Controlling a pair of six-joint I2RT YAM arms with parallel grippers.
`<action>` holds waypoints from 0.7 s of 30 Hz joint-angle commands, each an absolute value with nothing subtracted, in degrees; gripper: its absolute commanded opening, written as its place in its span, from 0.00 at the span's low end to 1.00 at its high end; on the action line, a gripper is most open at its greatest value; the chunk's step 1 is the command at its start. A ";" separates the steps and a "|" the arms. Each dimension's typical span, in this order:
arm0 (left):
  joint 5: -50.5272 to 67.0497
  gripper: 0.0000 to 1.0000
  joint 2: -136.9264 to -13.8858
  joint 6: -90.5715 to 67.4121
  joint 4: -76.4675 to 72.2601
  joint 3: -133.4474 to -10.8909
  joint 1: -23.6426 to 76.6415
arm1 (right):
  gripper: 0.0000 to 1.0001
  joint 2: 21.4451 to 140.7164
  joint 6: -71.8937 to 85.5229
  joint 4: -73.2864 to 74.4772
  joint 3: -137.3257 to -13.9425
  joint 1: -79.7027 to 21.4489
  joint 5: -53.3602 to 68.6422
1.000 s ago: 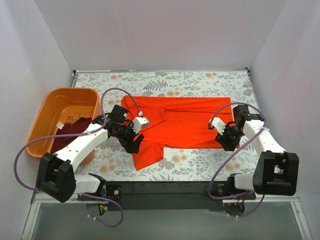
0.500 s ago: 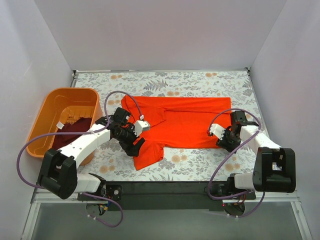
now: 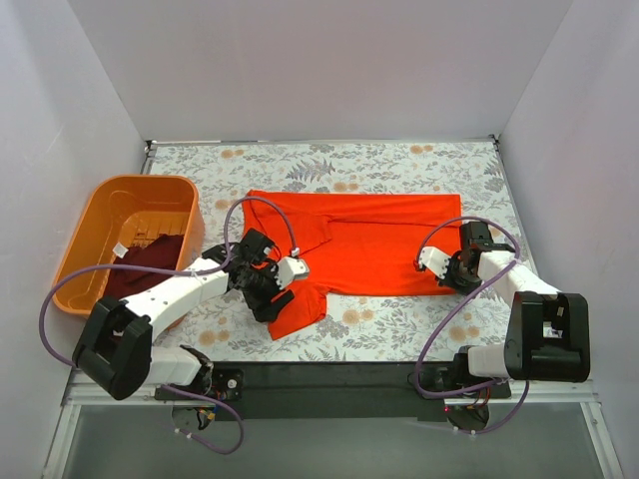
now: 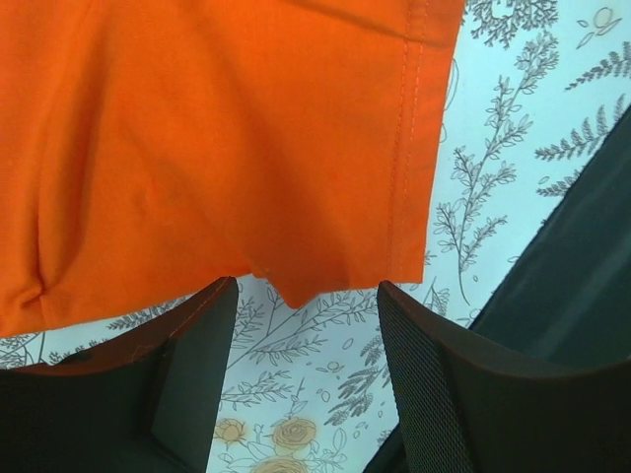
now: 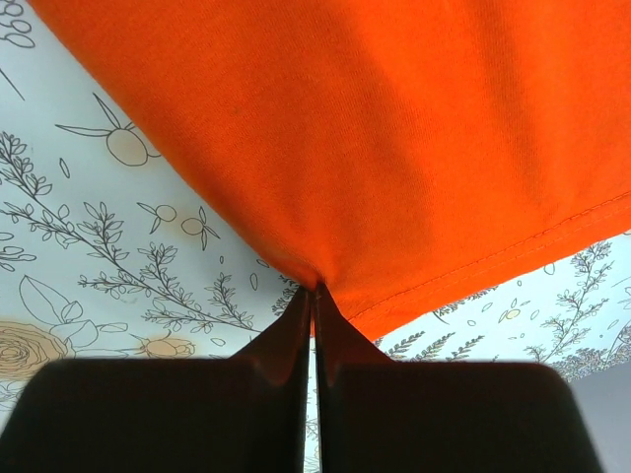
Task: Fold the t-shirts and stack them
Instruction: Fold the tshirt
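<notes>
**On the table: orange shirt spread, maroon one in the basket**

At the far left, an orange plastic basket (image 3: pixel 92 228) sits on the floral table (image 3: pixel 399 165). The dark maroon t-shirt (image 3: pixel 150 257) lies crumpled inside it. Only part of it shows, because the basket wall and the left arm cut off the rest.

Further right, the left tool (image 3: pixel 272 297) is low over the near-left corner of the bright orange-red t-shirt (image 3: pixel 369 244). From above its tips are hard to make out against the dark housing. In the left wrist view the tool (image 4: pixel 306 305) has its fingers spread wide. A small point of the shirt's (image 4: pixel 217 148) stitched hem hangs between them, over the table print. Whether either finger touches the cloth cannot be told.

The shirt lies flat across the middle of the table, with one flap reaching toward the near edge on the left.

At its near-right corner, the right tool (image 3: pixel 462 276) meets the cloth. In the right wrist view the tool (image 5: pixel 314 296) has its fingers pressed together, pinching the shirt's (image 5: pixel 394 128) edge. The cloth puckers there and hides the very tips.
</notes>
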State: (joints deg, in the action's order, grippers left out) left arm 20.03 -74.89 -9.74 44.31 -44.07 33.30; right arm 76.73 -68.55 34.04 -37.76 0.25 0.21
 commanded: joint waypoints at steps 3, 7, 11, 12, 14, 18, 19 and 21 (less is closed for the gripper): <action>14.68 0.56 -75.67 -10.11 38.24 -42.28 35.07 | 0.01 78.05 -68.03 33.40 -37.88 0.18 1.41; 12.92 0.41 -78.13 -10.28 37.62 -41.66 35.59 | 0.01 77.70 -68.03 33.75 -37.88 0.18 1.32; 13.79 0.09 -76.65 -10.02 41.73 -44.37 35.86 | 0.01 75.68 -68.55 35.15 -37.97 0.18 1.41; 15.19 0.00 -75.42 -10.02 44.97 -45.43 35.86 | 0.01 74.98 -68.73 36.20 -37.97 0.18 1.67; 17.13 0.00 -73.49 -9.49 49.89 -47.97 35.86 | 0.01 72.52 -69.69 37.52 -38.14 0.26 1.93; 14.60 0.00 -72.77 -9.85 53.96 -52.02 35.60 | 0.01 69.52 -72.07 40.07 -39.72 1.75 3.16; 14.24 0.00 -72.95 -9.41 54.40 -52.99 35.51 | 0.01 69.87 -72.42 40.34 -40.51 2.19 3.34; 14.50 0.00 -74.34 -8.97 54.75 -55.62 34.02 | 0.01 71.97 -72.95 40.78 -42.96 3.34 3.78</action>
State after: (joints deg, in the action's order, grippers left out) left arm 14.57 -74.65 -10.04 51.29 -51.53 35.16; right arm 70.54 -70.76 38.30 -38.83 1.83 2.13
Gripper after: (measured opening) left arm 0.014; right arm 0.021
